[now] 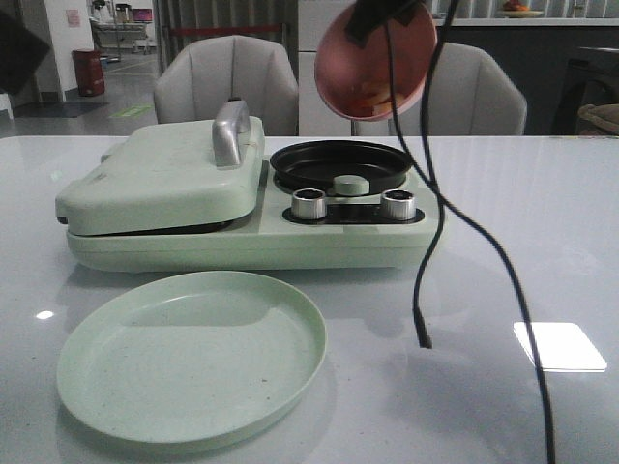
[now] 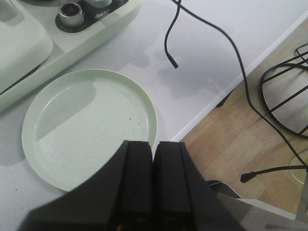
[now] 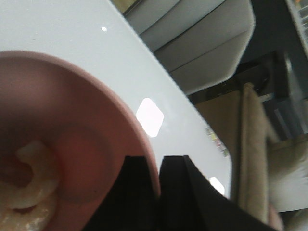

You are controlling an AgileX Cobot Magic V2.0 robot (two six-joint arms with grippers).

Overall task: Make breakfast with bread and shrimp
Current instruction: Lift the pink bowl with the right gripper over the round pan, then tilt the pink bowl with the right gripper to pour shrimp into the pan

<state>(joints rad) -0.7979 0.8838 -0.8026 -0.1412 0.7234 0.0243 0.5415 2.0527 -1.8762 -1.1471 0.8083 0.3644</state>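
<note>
My right gripper [image 3: 159, 166] is shut on the rim of a pink bowl [image 1: 375, 60], held tilted in the air above the black round pan [image 1: 338, 162] of the pale-green breakfast maker [image 1: 164, 184]. Curled pale shrimp [image 3: 33, 185] lie inside the bowl [image 3: 72, 144]; they show orange in the front view [image 1: 379, 99]. The breakfast maker's lid with its silver handle [image 1: 229, 130] is closed. No bread shows. My left gripper [image 2: 154, 151] is shut and empty, above the near edge of an empty pale-green plate [image 2: 89, 127], also seen in the front view [image 1: 191, 356].
Two silver knobs [image 1: 309, 204] and a round pale-green knob [image 1: 350, 183] sit on the maker's front. Black cables [image 1: 430, 242] hang down at the right over the white table [image 1: 503, 261]. Two grey chairs [image 1: 225, 82] stand behind. The table's edge [image 2: 231, 86] runs near the plate.
</note>
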